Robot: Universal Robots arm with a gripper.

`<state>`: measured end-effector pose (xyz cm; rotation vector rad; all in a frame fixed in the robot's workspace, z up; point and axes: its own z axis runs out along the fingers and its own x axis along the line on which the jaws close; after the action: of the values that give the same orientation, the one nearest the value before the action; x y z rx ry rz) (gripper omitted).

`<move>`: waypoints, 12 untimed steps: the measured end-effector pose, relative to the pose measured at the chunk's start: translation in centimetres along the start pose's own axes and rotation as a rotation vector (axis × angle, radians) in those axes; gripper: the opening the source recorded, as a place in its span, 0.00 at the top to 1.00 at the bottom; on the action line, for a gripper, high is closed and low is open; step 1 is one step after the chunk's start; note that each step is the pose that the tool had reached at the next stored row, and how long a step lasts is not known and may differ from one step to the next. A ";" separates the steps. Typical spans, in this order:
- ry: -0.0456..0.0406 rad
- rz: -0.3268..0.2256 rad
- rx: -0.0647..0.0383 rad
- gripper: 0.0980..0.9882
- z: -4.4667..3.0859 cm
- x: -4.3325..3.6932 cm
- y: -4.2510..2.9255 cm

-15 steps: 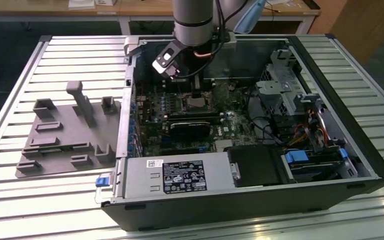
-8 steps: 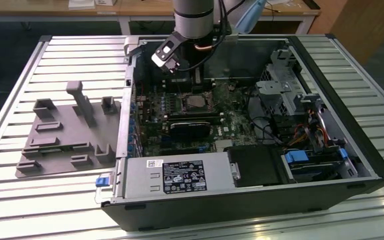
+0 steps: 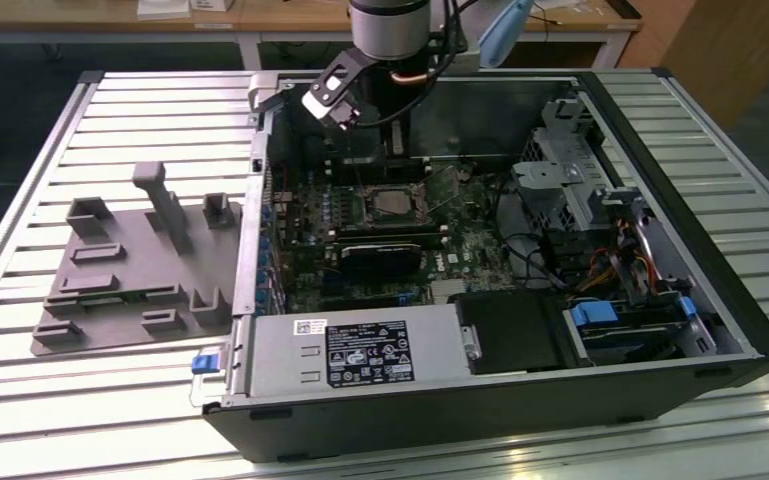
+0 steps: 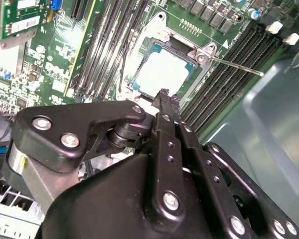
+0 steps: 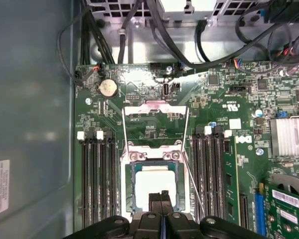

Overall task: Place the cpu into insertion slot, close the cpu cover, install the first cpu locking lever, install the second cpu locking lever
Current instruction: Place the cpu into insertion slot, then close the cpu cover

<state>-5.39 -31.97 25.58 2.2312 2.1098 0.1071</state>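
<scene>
Already the small square, silver-topped cpu (image 5: 153, 185) lies seated in the metal-rimmed insertion slot (image 5: 129, 194). The thin silvery hinged cpu cover (image 5: 155, 108) stands open and a wire locking lever (image 4: 236, 65) is unlatched. The black gripper (image 5: 161, 195), tips pressed together and empty, hovers just above the chip.

The cpu (image 5: 148, 183) has a pale, matt metal top. The cpu cover (image 5: 155, 109) looks like thin bright steel. The gripper (image 5: 161, 195) is matt black with shiny screws (image 4: 170, 200).
</scene>
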 end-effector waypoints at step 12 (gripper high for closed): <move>0.0000 0.000 0.000 1.00 -0.30 0.00 0.03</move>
<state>-5.39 -31.97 25.88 2.2312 2.1098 0.1071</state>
